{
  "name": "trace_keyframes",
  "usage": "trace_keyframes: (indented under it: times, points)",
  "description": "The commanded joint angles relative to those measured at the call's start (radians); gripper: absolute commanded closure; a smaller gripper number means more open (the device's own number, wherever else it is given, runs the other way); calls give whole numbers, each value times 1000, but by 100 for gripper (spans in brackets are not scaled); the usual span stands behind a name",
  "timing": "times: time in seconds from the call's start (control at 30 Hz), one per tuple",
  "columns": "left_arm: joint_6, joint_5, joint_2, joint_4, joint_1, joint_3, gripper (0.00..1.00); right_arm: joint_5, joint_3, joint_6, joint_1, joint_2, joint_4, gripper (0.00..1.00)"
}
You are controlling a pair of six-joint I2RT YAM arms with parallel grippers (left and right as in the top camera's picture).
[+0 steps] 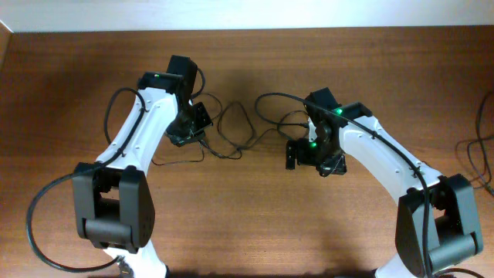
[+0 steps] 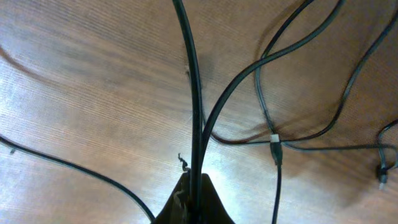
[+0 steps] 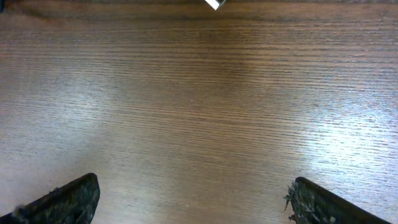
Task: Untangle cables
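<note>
L end effector (image 2: 194, 200) pinching cables (image 2: 196, 112), R end effector (image 3: 193, 200) spread wide.
My L fingers are pressed together on black cords at the near edge. They run off across the tabletop (image 2: 74, 93) to loose loops, one w/ a white band (image 2: 273, 137), too small to read.

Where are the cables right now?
Overhead, the cables sprawl at centre between the grippers: the left gripper pinches one strand, and the right gripper hangs open beside them.
</note>
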State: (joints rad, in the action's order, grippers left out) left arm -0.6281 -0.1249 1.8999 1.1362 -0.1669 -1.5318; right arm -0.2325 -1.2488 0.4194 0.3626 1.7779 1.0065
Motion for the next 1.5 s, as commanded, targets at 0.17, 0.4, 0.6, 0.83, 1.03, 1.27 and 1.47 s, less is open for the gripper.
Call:
trace_keyframes:
  times: [0.17,0.4,0.6,0.83,1.03,1.27,1.47]
  points:
    - [16,-10,-263,46,4,-3,100,9,3,5,4,-4,0,2]
    - [116,-151,-320,20,1,-3,100,9,3,5,4,-4,-1,2]
    - [538,-395,-320,-45,-15,-3,100,-58,2,5,2,-7,-10,1]
    - [1005,-400,-320,10,-43,-2,100,-310,-2,59,-215,-547,-16,1]
    - [1311,-927,-320,-58,-43,-2,100,-307,-1,728,-177,-657,-16,1]
    - [1326,-868,-320,-88,-117,-2,100,-313,-1,793,-48,-486,-383,1]
    - [1326,-789,-320,-88,-127,-2,100,-384,-1,790,-46,-496,-484,1]
